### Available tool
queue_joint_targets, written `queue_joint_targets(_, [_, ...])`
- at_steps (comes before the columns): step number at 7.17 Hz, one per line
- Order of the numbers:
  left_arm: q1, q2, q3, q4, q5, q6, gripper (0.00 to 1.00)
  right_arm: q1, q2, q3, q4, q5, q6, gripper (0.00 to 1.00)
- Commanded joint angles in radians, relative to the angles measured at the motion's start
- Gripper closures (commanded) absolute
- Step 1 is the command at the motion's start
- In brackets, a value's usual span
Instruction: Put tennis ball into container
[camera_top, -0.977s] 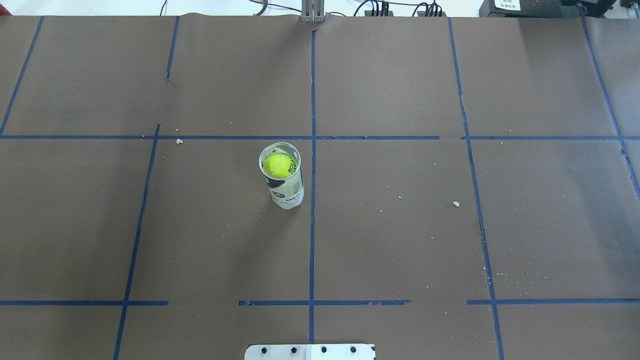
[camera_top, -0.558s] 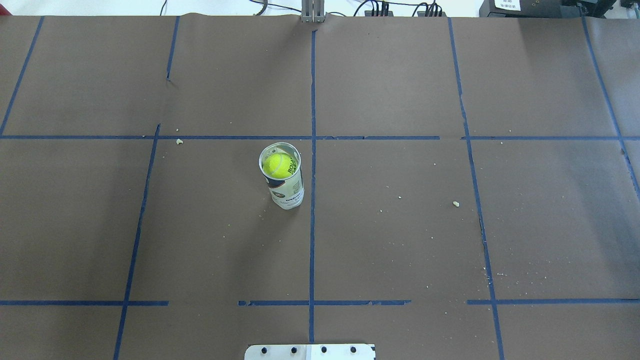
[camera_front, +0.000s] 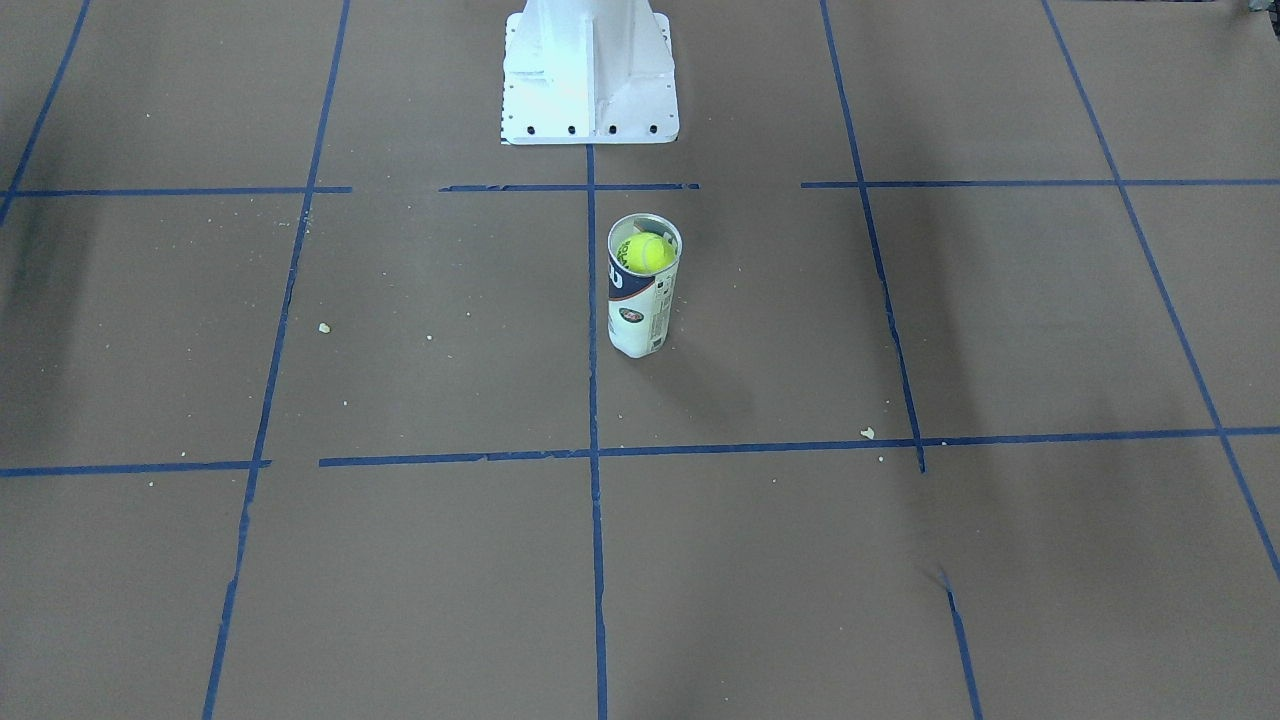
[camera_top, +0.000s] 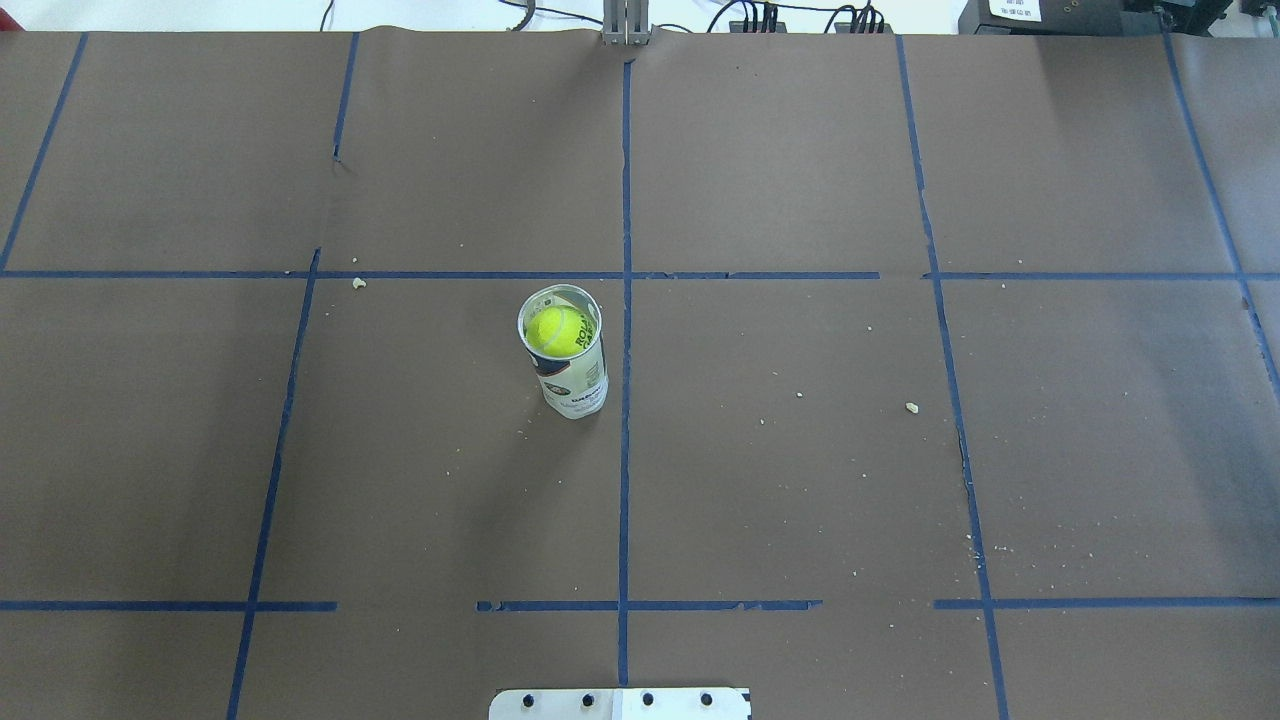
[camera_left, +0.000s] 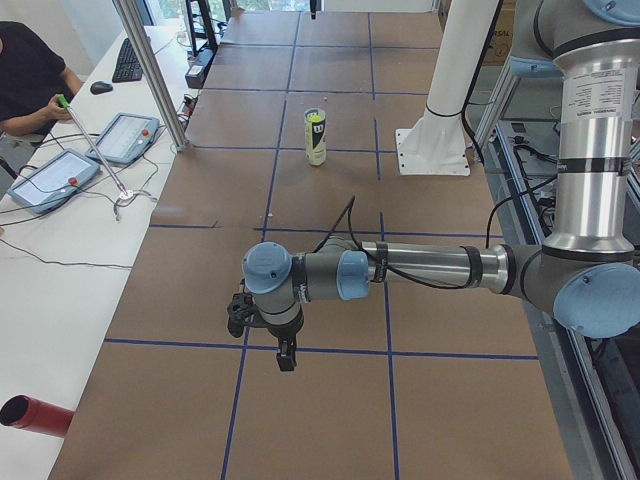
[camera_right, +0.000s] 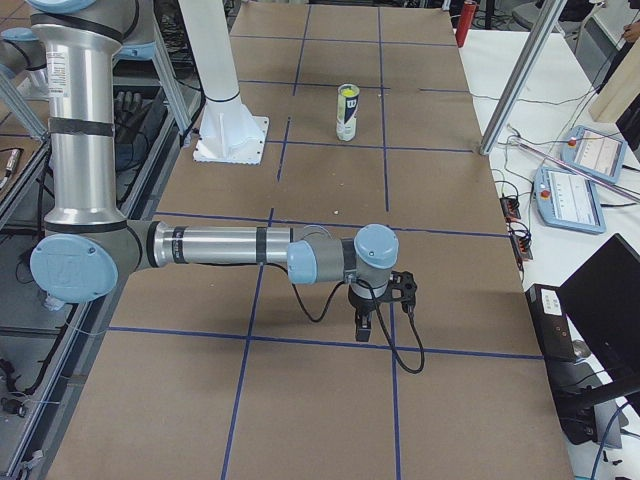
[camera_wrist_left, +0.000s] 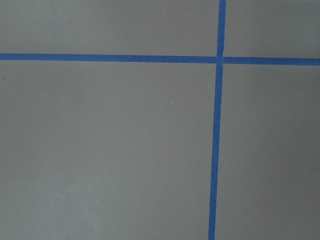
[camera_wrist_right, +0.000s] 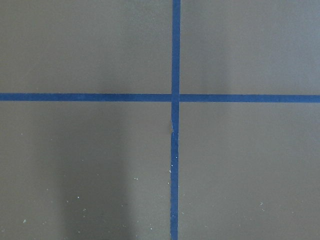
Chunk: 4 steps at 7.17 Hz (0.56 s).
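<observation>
The clear tennis-ball can (camera_top: 574, 388) stands upright just left of the centre tape line, its silvery rim open. The yellow-green tennis ball (camera_top: 556, 330) sits inside it near the mouth, lettering showing. The can (camera_front: 636, 318) and the ball (camera_front: 647, 252) appear again in the front-facing view. Neither gripper is near them. My left gripper (camera_left: 286, 356) hangs well above the paper at the table's left end, far from the can (camera_left: 316, 143). At the opposite end my right gripper (camera_right: 363, 326) hangs likewise. I cannot tell whether either is open or shut. Both wrist views show only brown paper and blue tape.
The white pedestal (camera_front: 590, 75) stands on the robot's side of the can. Small crumbs (camera_top: 911, 407) dot the paper. An operator (camera_left: 25, 75) and tablets (camera_left: 128, 137) are at a side bench behind a metal post (camera_left: 150, 70). A red cylinder (camera_left: 28, 412) lies there.
</observation>
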Motion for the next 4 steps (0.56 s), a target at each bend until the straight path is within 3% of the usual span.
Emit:
queue_joint_targets(1, [0.0,-0.006,-0.006,-0.002,-0.003,0.002,0.0,0.0,0.0,0.0,0.0,0.0,0.0,0.0])
queue_joint_targets(4, [0.0,-0.004,-0.006,-0.003,-0.006,0.006,0.0,0.0,0.0,0.0,0.0,0.0,0.0,0.0])
